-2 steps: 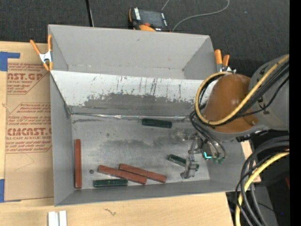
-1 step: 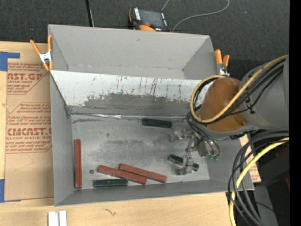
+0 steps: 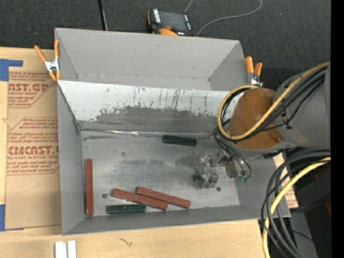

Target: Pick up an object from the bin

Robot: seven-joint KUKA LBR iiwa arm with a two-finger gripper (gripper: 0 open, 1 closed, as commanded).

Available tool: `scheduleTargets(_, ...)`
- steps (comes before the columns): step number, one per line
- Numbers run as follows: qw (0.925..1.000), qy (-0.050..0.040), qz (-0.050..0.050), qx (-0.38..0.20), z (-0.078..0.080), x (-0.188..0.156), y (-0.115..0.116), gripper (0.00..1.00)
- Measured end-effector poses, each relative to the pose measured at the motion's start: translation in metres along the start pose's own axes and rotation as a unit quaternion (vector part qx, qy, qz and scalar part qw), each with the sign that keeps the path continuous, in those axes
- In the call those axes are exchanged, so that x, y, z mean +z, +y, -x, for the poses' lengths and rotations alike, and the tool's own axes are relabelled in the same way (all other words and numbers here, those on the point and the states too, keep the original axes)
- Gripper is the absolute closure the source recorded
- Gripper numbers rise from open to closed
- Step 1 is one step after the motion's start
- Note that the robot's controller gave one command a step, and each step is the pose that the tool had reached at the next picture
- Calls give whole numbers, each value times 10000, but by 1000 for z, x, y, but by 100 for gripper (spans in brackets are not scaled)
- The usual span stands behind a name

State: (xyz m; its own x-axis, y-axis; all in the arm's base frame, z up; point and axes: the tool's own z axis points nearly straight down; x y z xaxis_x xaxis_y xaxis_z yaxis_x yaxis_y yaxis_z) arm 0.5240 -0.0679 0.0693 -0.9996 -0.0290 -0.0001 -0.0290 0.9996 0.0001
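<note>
Down at the near edge of the bin (image 3: 69, 144), a dark green stick (image 3: 126, 209) lies flat. Just behind it, two reddish-brown bars (image 3: 163, 198) lie touching end over end. A red bar (image 3: 88, 187) runs along the left wall. Further in and to the right, the gripper (image 3: 207, 177) hangs low over bare floor with no object under it; open or closed, there's no telling from here. The nearest bar end is just to its left. Closing here would likely catch nothing. The bars lie flat and thin, so a grab could scrape the floor or drag both. Farthest back, another green stick (image 3: 180, 140) hugs the rear wall, where there's a risk of hitting the wall.
</note>
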Motion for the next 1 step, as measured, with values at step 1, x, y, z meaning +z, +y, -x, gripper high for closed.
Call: scheduleTargets(1, 9878, -49, -13, -1553, 70, -118, -7, 100)
